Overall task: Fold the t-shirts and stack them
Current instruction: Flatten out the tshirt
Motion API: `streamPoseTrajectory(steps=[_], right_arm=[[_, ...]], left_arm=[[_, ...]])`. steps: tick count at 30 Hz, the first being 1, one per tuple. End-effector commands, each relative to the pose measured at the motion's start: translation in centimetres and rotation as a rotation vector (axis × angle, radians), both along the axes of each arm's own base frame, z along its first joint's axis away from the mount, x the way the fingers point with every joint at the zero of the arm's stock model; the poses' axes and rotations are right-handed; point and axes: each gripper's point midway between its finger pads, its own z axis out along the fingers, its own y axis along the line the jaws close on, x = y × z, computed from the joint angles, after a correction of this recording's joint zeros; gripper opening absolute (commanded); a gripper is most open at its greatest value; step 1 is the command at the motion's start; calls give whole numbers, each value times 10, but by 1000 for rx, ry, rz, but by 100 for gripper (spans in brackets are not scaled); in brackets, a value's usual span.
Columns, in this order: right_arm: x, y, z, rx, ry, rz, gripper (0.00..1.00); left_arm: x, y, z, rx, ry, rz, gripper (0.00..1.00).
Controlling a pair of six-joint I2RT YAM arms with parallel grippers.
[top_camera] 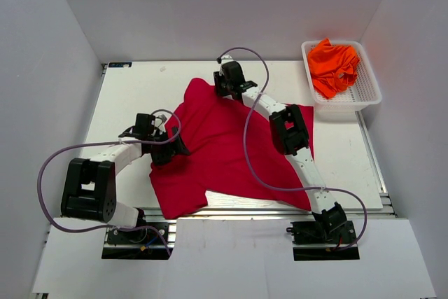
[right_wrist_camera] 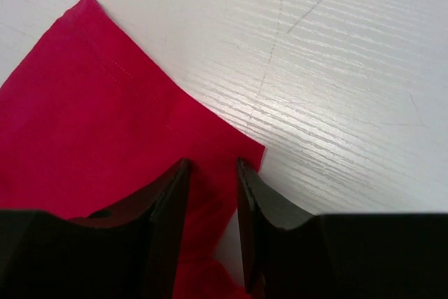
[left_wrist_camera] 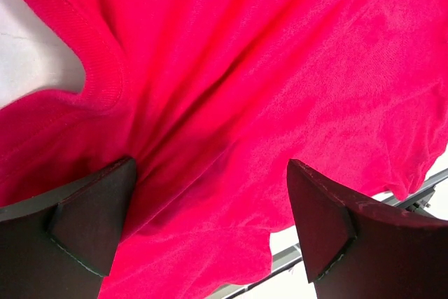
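Right now the red t-shirt (top_camera: 224,152) lies spread and rumpled on the table (top_camera: 140,96), its near part reaching the table's front edge. The right end effector (right_wrist_camera: 212,166) has its jaws narrow around a far hem corner; I cannot tell if it is clamped. The left end effector (left_wrist_camera: 211,166) is wide open over the cloth beside the collar. Best to pinch both layers well in from the hem before lifting. There is bare table beyond the corner. The basket (top_camera: 371,92) of orange t-shirts (top_camera: 334,64) sits well right, so fold toward the centre.
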Motion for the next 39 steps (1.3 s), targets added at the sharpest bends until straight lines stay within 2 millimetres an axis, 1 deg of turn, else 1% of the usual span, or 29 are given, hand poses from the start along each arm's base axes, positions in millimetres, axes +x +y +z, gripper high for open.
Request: streamPoseTrajectory(steps=[1,4,5,7,9,10,12,13,14,15,16,17,18,19,20,21,22,23,24,25,26,27,28,29,30,32,33,36,39], right_arm=[[15,-19,35,18,-27,-91,39],[15,-15,39,28,-43,-46,39],[14,-10,43,29,-57,-18,43],[15,0,72,40,-133,51,45],[13,9,95,55,-188,109,55],[14,6,131,86,-246,111,62],[9,1,164,113,-291,117,88],[4,0,190,136,-355,121,90],[2,-3,200,135,-379,118,90],[-4,-11,228,136,-423,94,90],[-15,-20,221,119,-398,87,90],[-24,-28,247,141,-428,77,90],[-25,-44,229,119,-383,-4,90],[-38,-61,246,144,-381,-56,90],[-42,-71,248,144,-378,-85,90],[-46,-91,220,102,-328,-160,90],[-54,-106,192,69,-267,-184,90],[-70,-124,204,110,-256,-233,90],[-76,-135,199,109,-233,-271,90],[-85,-160,188,115,-186,-327,90],[-98,-172,178,102,-158,-348,90],[-104,-183,180,108,-149,-371,90],[-106,-208,169,83,-114,-430,90],[-122,-221,139,43,-36,-457,90],[-127,-229,140,47,-31,-475,90],[-141,-258,109,4,42,-528,90],[-143,-270,106,13,58,-559,90],[-152,-288,77,-16,132,-580,90],[-149,-296,54,-44,203,-578,90]], left_arm=[[-25,13,-15,78,118,22,100],[2,9,3,69,26,16,100],[9,9,9,70,-1,7,100],[31,6,33,64,-81,1,100],[57,5,64,62,-197,2,100],[64,4,73,63,-228,-5,100],[88,-1,106,45,-335,-14,100],[96,-3,117,37,-377,-24,100],[107,-6,131,29,-445,-39,100],[119,-9,145,16,-490,-44,100],[127,-10,151,13,-510,-43,100],[136,-11,143,21,-494,-52,100],[149,-19,155,12,-524,-74,100],[156,-21,153,4,-516,-81,100],[171,-25,163,-3,-553,-98,100],[185,-27,141,1,-511,-100,100],[193,-33,133,6,-496,-116,100],[212,-35,145,11,-531,-124,100],[218,-41,135,24,-513,-153,100],[237,-50,125,28,-507,-174,100],[247,-51,119,36,-506,-184,100],[253,-59,112,45,-506,-214,100],[270,-64,99,66,-499,-208,100],[275,-70,92,72,-493,-229,100],[282,-71,85,85,-494,-248,100],[299,-70,79,140,-509,-228,100],[306,-68,61,156,-493,-220,100],[325,-60,56,217,-503,-174,100],[333,-55,34,253,-470,-157,100]])
